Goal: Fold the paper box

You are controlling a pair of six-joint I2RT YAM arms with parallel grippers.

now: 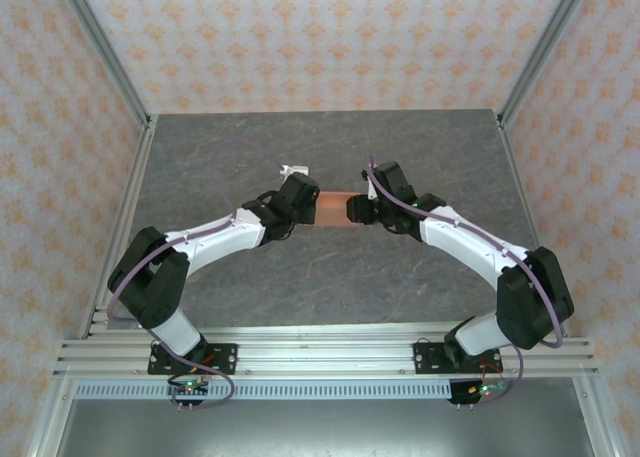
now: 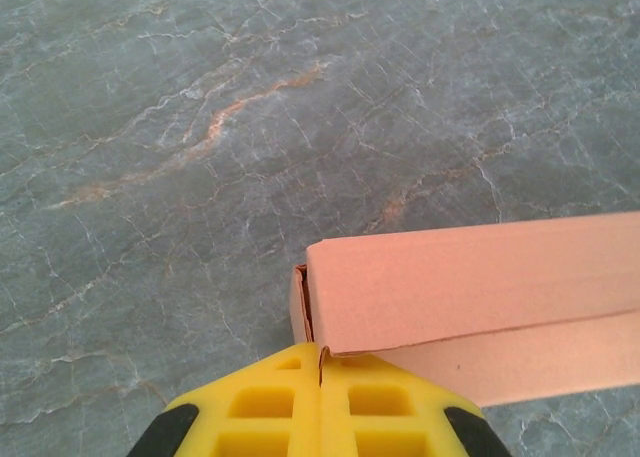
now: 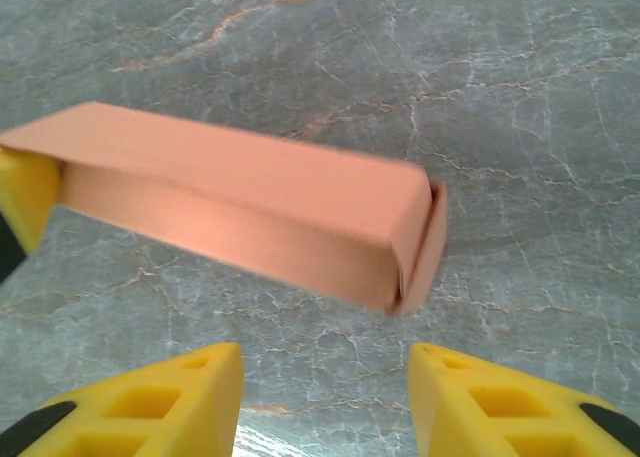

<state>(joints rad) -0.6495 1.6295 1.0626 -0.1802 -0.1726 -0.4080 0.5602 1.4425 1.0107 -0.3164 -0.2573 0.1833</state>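
Note:
The paper box (image 1: 333, 206) is a salmon-orange, long folded box lying between the two arms at the table's middle. My left gripper (image 2: 322, 355) is shut, its yellow fingertips pinching a thin card edge at the corner of the paper box (image 2: 470, 277). An end flap there stands slightly ajar. In the right wrist view the paper box (image 3: 240, 207) lies just beyond my right gripper (image 3: 325, 362), which is open and apart from it with bare table between its fingers. The flap at that end is also a little ajar. The left gripper's yellow finger (image 3: 25, 192) shows at the far end.
The grey marbled table (image 1: 330, 277) spreads around the box. Patterned walls and metal frame posts (image 1: 100, 52) close in the left, right and back. An aluminium rail (image 1: 320, 355) carrying both arm bases runs along the near edge.

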